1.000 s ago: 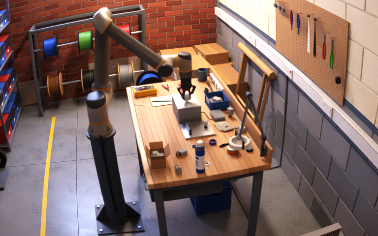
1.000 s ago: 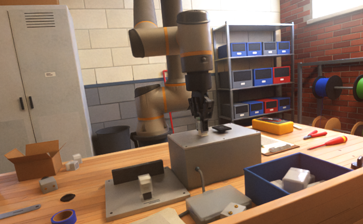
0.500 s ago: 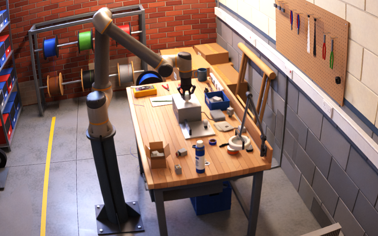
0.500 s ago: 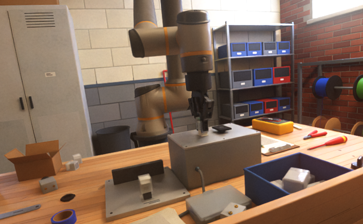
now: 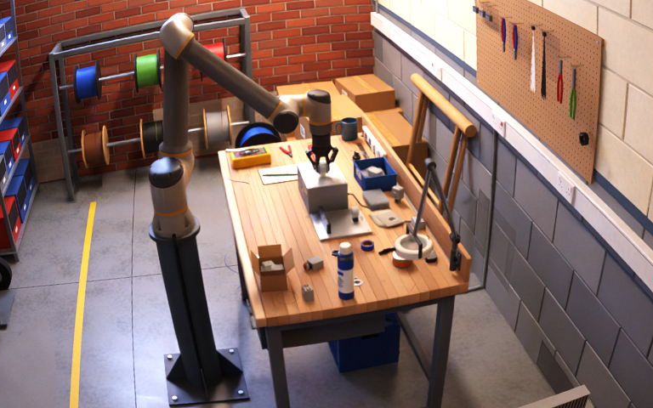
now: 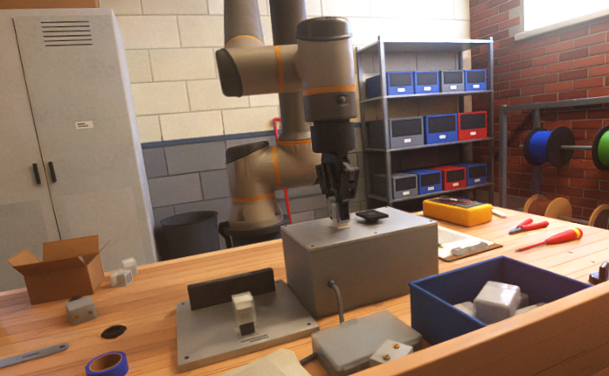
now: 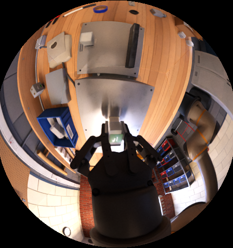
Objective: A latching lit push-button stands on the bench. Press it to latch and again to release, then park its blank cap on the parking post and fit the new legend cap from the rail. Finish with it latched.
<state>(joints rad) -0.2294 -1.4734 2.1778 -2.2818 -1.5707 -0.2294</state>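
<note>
The push-button's stem is hidden under the cap and my fingers on top of the grey switch box (image 6: 360, 259). My gripper (image 7: 114, 136) stands straight down over the box, its fingers closed on the two sides of a pale square cap (image 7: 115, 130) with a green legend face (image 7: 115, 138). From the second side camera the cap (image 6: 339, 218) sits right at the box top. In front of the box lies a grey base plate (image 6: 241, 322) carrying a black rail (image 6: 232, 293) and a parking post with a white blank cap (image 6: 243, 308) on it.
A blue bin (image 6: 489, 292) with grey blocks stands to the right of the box. A black disc (image 6: 371, 215) lies on the box top beside my fingers. A grey pedal-like unit (image 6: 362, 341) with a cable lies in front. A yellow meter (image 6: 457, 210) and hand tools lie behind.
</note>
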